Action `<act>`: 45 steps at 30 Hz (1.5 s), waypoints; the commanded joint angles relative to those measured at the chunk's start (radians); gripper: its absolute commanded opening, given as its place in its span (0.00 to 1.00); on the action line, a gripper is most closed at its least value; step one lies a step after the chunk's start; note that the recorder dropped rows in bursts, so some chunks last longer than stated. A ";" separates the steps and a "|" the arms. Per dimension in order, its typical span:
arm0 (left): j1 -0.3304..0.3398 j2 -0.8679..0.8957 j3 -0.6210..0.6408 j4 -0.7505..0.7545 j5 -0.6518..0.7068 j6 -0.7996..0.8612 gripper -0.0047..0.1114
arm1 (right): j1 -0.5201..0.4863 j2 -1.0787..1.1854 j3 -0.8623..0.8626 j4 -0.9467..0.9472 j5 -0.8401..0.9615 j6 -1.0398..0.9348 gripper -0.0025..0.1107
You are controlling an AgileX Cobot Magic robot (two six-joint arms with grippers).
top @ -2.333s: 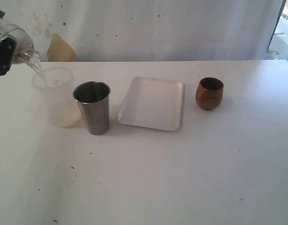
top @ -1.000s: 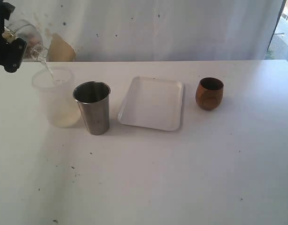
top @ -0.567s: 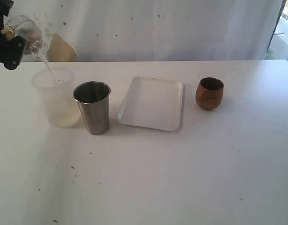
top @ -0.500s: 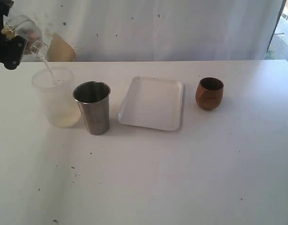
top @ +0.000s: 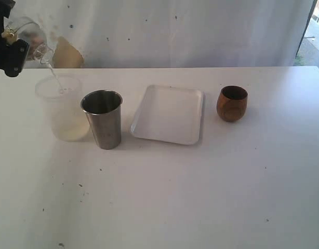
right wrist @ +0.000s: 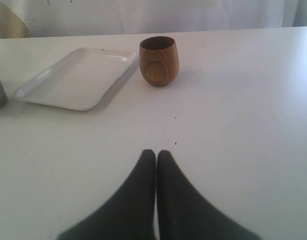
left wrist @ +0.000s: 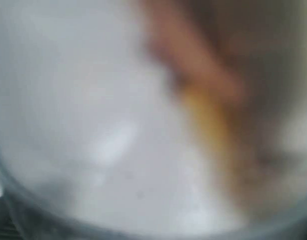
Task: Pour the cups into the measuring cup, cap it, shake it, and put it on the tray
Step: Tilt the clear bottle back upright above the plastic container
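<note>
White table (top: pixel 201 197) bearing tray (top: pixel 170 116), pale curtain (top: pixel 201 31) behind

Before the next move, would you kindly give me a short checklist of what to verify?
1. Grip of the left end effector on the tilted clear cup: ok.
2. The stream lands inside the measuring cup: ok.
3. Whether the clear cup is emptied: cannot tell.
4. The steel tumbler stands upright, close beside the measuring cup: ok.
5. The wooden cup stands upright, right of the tray: ok.
6. The right end effector is shut and holds nothing: ok.
</note>
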 commanded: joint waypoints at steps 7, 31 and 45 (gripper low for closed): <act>-0.003 -0.012 -0.012 -0.005 -0.053 -0.012 0.04 | -0.001 -0.006 0.004 -0.005 -0.005 0.004 0.02; -0.001 -0.012 -0.012 0.171 -0.057 -0.007 0.04 | -0.001 -0.006 0.004 -0.007 -0.006 0.004 0.02; -0.001 -0.012 -0.012 0.288 -0.088 0.062 0.04 | -0.001 -0.006 0.004 -0.007 -0.004 0.004 0.02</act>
